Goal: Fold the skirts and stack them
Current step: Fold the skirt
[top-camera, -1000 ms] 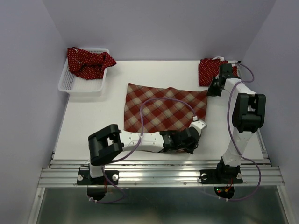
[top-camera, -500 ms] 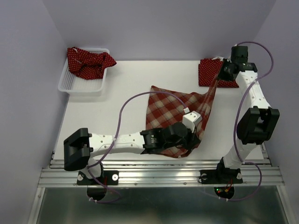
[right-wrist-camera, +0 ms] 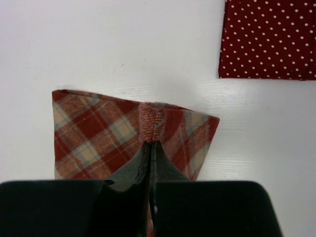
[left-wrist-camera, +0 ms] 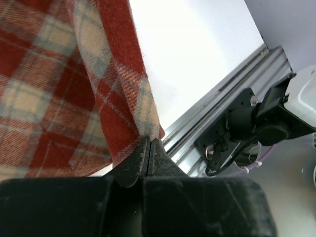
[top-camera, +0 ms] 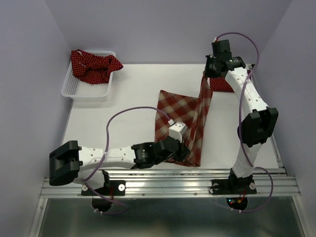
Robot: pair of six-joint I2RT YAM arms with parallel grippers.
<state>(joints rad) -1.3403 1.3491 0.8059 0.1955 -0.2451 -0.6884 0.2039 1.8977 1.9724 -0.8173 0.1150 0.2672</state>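
On the bench [top-camera: 123,113], to the right of the white mesh basket [top-camera: 81,91] and closer to the arm bases than it, the plaid skirt [top-camera: 173,106] is lying partly flat and partly lifted. The side of it that is farthest from the basket is standing up from the bench as a tall fold, and this fold is running from the near edge of the bench toward the far one.

The right fingers [right-wrist-camera: 131,173] are pressing together on a small gathered piece at the far end of this raised side and are holding it in the air. Under them the cloth is hanging down as a doubled sheet.

The left fingers [left-wrist-camera: 136,165] are also closing tightly, with only cloth between them, on the near end of the same side. They are working far from the basket and just beside the metal rail [left-wrist-camera: 222,113] at the front of the bench.

Inside the basket, one dark red skirt with white dots [top-camera: 94,66] is lying crumpled, and part of it is hanging over the rim. Far to the right of the basket, beyond the lifted plaid side, a second dotted skirt [right-wrist-camera: 269,37] is lying flat on the bench as a neat folded rectangle, apart from the plaid one.
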